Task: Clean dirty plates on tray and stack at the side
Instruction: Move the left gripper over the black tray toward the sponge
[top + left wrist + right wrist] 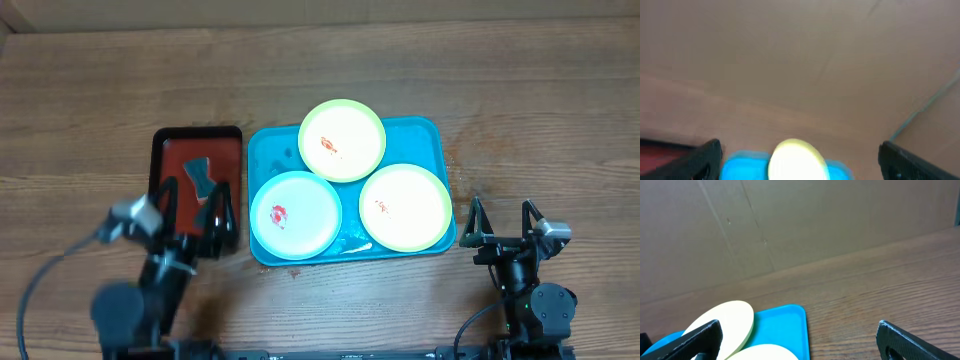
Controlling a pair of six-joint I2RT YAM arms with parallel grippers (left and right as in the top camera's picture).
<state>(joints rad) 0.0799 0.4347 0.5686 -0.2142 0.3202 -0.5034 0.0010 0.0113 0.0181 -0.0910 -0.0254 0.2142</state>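
Note:
Three plates lie on the cyan tray [437, 135]. A yellow-green plate [342, 140] with a red smear is at the back, a second yellow-green plate [405, 207] at the front right, and a light blue plate [296, 214] with a red smear at the front left. My left gripper [193, 215] is open and empty over the dark red tray, left of the cyan tray. My right gripper [502, 218] is open and empty over the table, right of the cyan tray. The right wrist view shows the tray corner [790, 325] and two plates [727, 322].
A smaller black-rimmed dark red tray [180, 150] stands left of the cyan tray and holds a grey sponge [200, 178]. Bare wooden table lies right of the cyan tray and behind it. A cardboard wall stands at the back.

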